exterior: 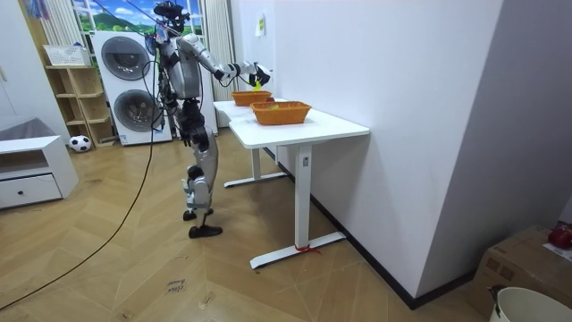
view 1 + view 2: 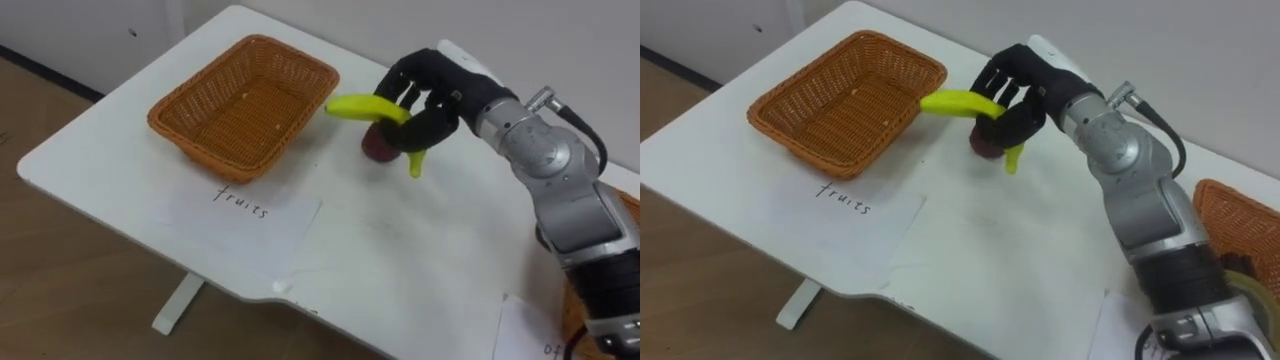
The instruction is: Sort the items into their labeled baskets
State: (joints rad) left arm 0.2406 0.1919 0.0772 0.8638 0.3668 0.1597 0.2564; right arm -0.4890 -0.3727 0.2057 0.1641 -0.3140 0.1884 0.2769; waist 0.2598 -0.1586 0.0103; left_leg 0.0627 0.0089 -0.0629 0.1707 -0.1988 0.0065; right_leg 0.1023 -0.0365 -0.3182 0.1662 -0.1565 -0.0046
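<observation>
My right hand (image 2: 430, 95) (image 2: 1025, 85) is shut on a yellow banana (image 2: 366, 108) (image 2: 958, 102), held above the white table (image 2: 400, 260) just right of the empty wicker fruit basket (image 2: 245, 100) (image 2: 845, 100). The banana's tip reaches toward the basket's right rim. A dark red fruit (image 2: 378, 147) (image 2: 986, 146) lies on the table under the hand. In the room view I stand at the table's long front side with the right hand (image 1: 253, 73) stretched over it, holding the banana (image 1: 256, 83).
A paper label (image 2: 245, 210) lies in front of the fruit basket. A second wicker basket (image 2: 1240, 230) (image 1: 281, 112) sits at the table's right, with another paper (image 2: 525, 330) near it. The table's front edge runs close below the label.
</observation>
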